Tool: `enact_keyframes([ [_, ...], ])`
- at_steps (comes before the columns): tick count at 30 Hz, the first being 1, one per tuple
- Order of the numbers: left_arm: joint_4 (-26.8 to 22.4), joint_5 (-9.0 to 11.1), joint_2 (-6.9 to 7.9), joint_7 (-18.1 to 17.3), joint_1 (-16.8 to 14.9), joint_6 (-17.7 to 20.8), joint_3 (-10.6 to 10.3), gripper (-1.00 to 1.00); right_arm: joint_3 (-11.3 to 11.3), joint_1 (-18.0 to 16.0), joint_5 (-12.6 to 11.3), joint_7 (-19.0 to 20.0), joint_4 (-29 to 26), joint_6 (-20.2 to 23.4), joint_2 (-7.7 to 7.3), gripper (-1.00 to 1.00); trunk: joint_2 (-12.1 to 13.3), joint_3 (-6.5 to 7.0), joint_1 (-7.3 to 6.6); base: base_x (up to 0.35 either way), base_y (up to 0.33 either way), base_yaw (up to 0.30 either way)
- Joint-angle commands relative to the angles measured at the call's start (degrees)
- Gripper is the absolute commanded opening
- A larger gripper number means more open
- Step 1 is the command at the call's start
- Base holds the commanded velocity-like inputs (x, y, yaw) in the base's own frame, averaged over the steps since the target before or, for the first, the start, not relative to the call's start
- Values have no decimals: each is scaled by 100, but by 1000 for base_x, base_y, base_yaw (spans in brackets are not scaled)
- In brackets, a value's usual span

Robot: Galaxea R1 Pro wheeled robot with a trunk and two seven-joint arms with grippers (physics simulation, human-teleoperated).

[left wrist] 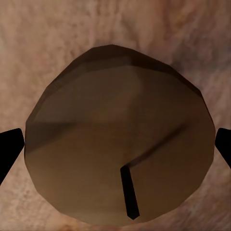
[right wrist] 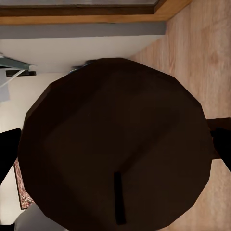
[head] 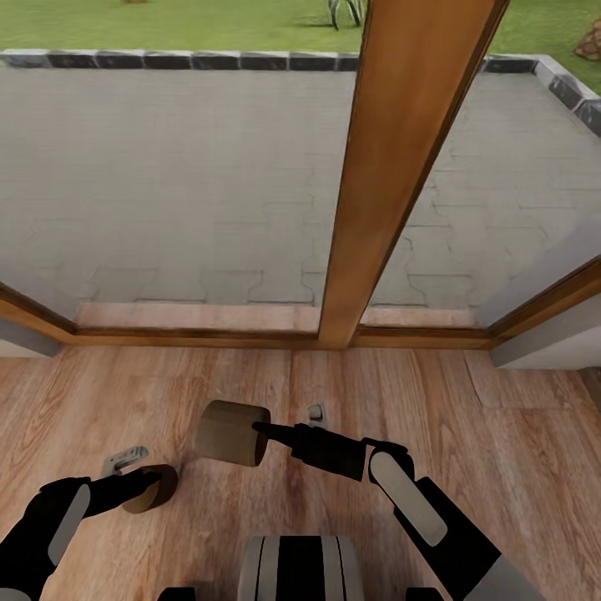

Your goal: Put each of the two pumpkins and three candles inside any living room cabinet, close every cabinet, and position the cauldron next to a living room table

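Observation:
Both hands carry a candle over the wooden floor in front of a big window. My left gripper (head: 147, 486) is shut on a squat brown candle (head: 155, 491) low on the left. In the left wrist view that candle (left wrist: 120, 130) shows its round top and dark wick, with a black fingertip (left wrist: 9, 149) at each side. Further forward, near the middle, my right gripper (head: 252, 434) is shut on a second candle (head: 227, 432), held on its side. Seen from the right wrist, this candle (right wrist: 115, 144) looks dark, again between two black fingers (right wrist: 7, 154).
A wide wooden window post (head: 401, 167) rises straight ahead from a low wooden sill (head: 209, 334). Behind the glass lie a grey paved terrace and grass. A white wall corner (head: 551, 338) juts in at the right. Bare wood floor (head: 501, 434) spreads around me.

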Motion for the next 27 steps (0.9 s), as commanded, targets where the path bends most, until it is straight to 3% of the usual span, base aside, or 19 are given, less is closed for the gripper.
enact_keyframes([
  [1,0,0,-1,-3,0,0,0,-100,0,0,-1,-8,-1,1,0,-100,0,0,0,0,0,0],
  [18,-8,16,28,-19,-14,112,32,-100,-16,0,-19,-158,-1,42,2,-100,23,377,-44,0,0,0],
  [27,-44,43,65,-30,-43,666,65,-100,-39,0,-74,-1563,-20,39,9,-100,35,576,-67,-4,0,0],
])
